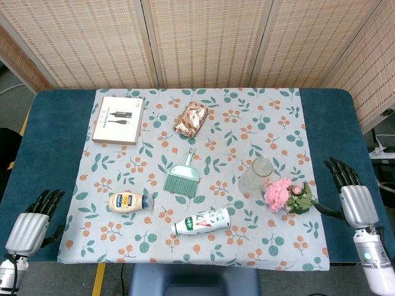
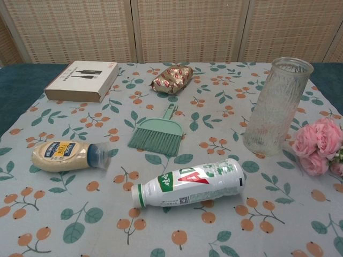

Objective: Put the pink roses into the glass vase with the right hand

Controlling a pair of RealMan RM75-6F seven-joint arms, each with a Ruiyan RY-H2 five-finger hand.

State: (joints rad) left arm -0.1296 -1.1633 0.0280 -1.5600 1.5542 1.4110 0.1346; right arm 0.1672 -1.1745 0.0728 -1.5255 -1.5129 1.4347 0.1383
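Observation:
The pink roses (image 1: 285,195) lie on the floral cloth at the right, their green leaves pointing right; the chest view shows the roses (image 2: 317,143) at its right edge. Just left of them the clear glass vase (image 1: 256,176) stands upright and holds nothing, also visible as the tall ribbed vase (image 2: 275,107). My right hand (image 1: 352,190) is right of the roses over the blue table edge, fingers spread, holding nothing. My left hand (image 1: 34,220) hangs at the front left corner, fingers apart, holding nothing. Neither hand appears in the chest view.
On the cloth lie a white bottle (image 1: 201,222), a mayonnaise bottle (image 1: 128,201), a green brush (image 1: 183,177), a gold snack bag (image 1: 191,118) and a flat box (image 1: 118,120). A woven screen stands behind the table.

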